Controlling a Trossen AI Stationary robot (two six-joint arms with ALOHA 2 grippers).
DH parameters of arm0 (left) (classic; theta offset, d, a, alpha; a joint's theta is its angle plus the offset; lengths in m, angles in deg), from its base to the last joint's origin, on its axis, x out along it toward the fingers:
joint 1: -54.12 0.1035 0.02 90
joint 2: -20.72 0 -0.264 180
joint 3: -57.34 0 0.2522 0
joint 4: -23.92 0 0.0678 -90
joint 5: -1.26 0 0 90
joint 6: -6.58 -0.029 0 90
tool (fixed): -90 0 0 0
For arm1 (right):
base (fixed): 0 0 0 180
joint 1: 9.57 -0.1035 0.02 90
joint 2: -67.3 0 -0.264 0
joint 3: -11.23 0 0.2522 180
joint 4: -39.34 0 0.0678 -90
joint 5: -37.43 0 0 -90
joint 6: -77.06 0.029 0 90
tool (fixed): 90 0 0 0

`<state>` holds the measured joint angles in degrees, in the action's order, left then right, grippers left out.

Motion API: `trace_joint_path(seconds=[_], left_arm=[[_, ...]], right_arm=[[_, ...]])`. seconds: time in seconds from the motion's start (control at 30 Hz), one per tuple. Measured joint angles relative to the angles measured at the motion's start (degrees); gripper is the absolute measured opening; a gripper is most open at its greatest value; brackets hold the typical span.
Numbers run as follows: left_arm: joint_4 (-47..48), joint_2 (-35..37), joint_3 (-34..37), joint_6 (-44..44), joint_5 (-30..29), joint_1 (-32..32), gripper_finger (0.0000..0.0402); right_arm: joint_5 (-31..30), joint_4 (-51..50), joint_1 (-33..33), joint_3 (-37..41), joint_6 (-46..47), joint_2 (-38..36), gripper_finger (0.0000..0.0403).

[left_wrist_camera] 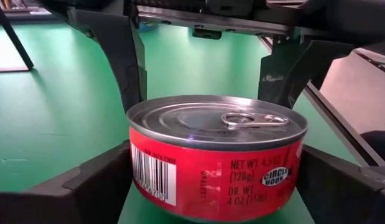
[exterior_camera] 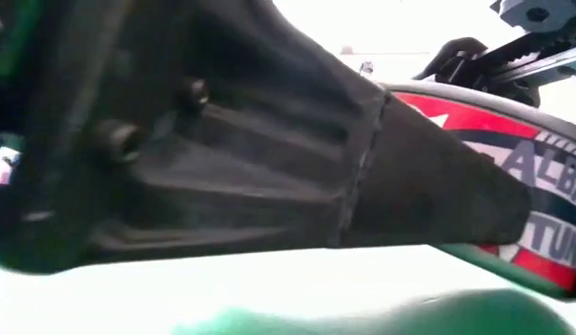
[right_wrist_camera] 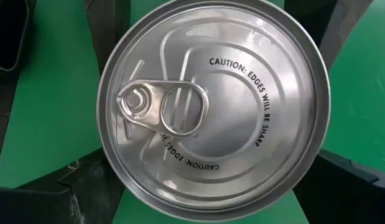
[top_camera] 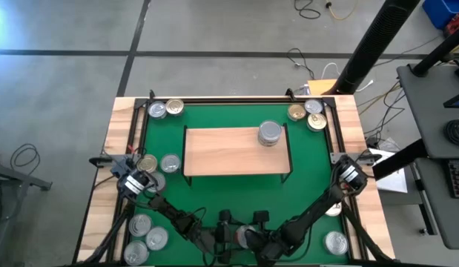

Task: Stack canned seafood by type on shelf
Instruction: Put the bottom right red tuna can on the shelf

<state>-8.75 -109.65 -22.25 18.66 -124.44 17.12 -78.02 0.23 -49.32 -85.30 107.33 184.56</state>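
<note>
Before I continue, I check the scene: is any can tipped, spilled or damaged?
Nothing stands out. The silver can on the shelf sits upright near the right end of the board, and the cans on the mat lie flat, lids up. No dent or spill is visible.

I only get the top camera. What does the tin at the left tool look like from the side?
Observer: It has a red label with a barcode. That tin is at the left tool, near the front centre of the green mat.
Operator: And the right tool's one?
Observer: The right tool looks straight down on a silver lid printed "CAUTION: EDGES WILL BE SHARP".
Operator: Does the low camera help?
Observer: Yes, a dark arm part fills most of it, but the tin's red label shows "ALBA" and "TUN".
</note>
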Motion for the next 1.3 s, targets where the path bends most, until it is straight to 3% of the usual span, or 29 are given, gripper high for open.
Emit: trace_joint_path(seconds=[0.43,0.63,0.83,0.97,1.13,1.3], left_arm=[[4.90,2.87,0.04,-2.07,-2.60,-0.19,0.0369],[19.62,10.31,0.64,-2.01,-2.98,-0.52,0.0368],[26.21,22.56,3.77,-3.42,-2.83,-0.61,0.0368],[31.54,31.91,5.25,-5.89,-2.60,-0.08,0.0368],[39.34,41.17,5.37,-8.40,-2.37,5.44,0.0368],[45.04,46.55,5.53,-10.73,4.36,14.46,0.0369]], right_arm=[[1.92,-6.61,-0.24,-0.33,6.97,-5.07,0.0382],[2.14,-10.90,-0.95,-0.43,9.25,-10.92,0.0382],[2.08,-16.01,-1.41,-0.41,10.11,-18.61,0.0382],[-1.91,-15.74,-1.35,-0.38,6.14,-23.40,0.0382],[-13.94,-14.09,1.40,-0.32,-3.12,-28.89,0.0382],[-15.80,-6.74,6.55,-0.30,-17.05,-32.20,0.0379]])
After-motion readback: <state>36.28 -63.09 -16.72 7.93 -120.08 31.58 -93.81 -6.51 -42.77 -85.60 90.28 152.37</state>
